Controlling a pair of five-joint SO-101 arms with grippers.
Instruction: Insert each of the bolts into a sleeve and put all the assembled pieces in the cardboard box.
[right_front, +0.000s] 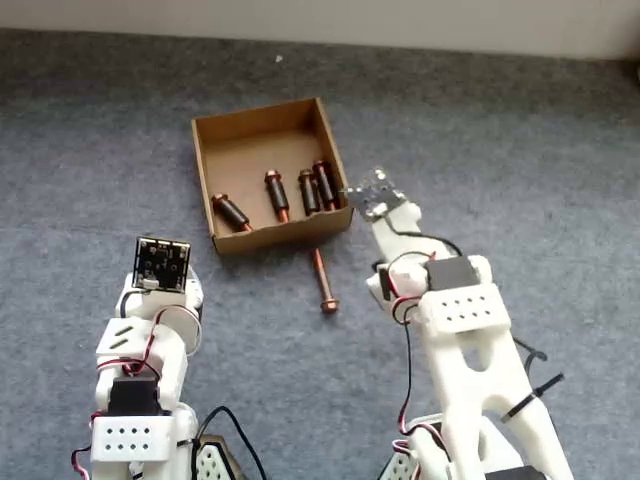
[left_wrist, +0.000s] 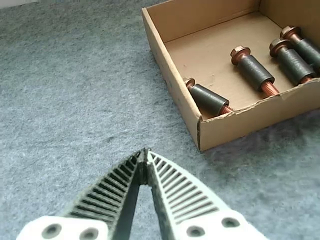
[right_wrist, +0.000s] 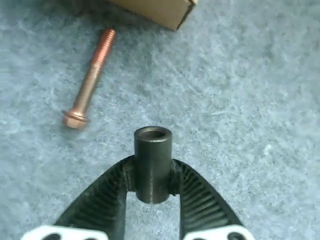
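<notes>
The cardboard box (right_front: 285, 232) holds several bolts (right_front: 277, 194) with dark sleeves on them. In the left wrist view the same box (left_wrist: 170, 75) and its pieces (left_wrist: 207, 97) lie beyond my left gripper (left_wrist: 145, 155), which is shut and empty over the carpet. One bare copper bolt (right_front: 323, 280) lies on the carpet just in front of the box. My right gripper (right_wrist: 152, 172) is shut on a dark sleeve (right_wrist: 152, 160), held upright with its bore facing the camera. The loose bolt (right_wrist: 90, 80) lies a short way beyond it, near a box corner (right_wrist: 165, 12).
Grey carpet covers the table. The left arm (right_front: 145, 350) stands at the lower left. The right arm (right_front: 455, 300) stands at the lower right, reaching toward the box's near right corner. Open carpet lies to both sides of the box.
</notes>
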